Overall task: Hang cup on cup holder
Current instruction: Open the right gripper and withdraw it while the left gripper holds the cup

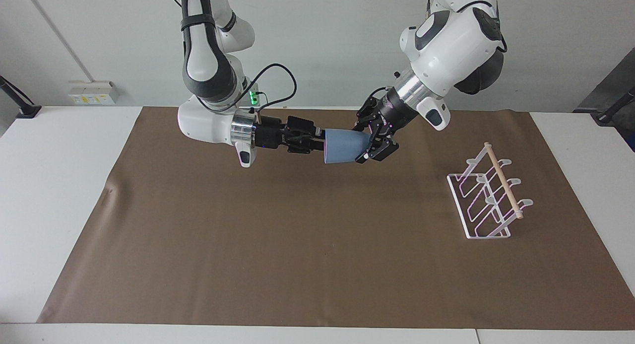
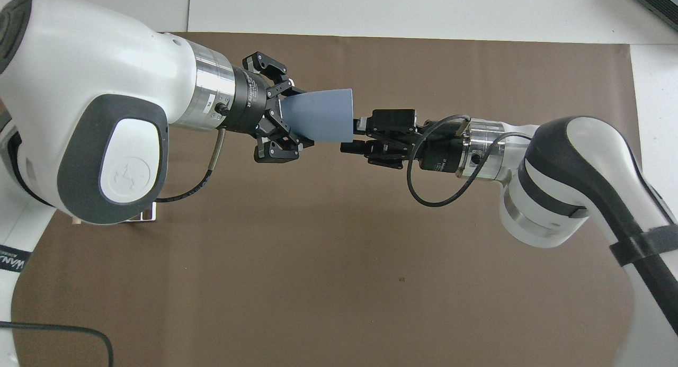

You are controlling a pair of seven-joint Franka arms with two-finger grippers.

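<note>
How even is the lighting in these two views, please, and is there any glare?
Facing view: soft, even light, barely any shadow on the brown mat, no glare on the cup holder. Overhead view: mild sheen on the left arm's white shell, the cup evenly lit.

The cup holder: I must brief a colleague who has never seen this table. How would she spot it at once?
On the brown mat covering the table, look toward the left arm's end, well away from the two grippers meeting over the mat's middle. There stands the cup holder, alone on the mat: a white wire rack with slanted looped prongs and a light wooden dowel along its top, with nothing hanging on it.
</note>
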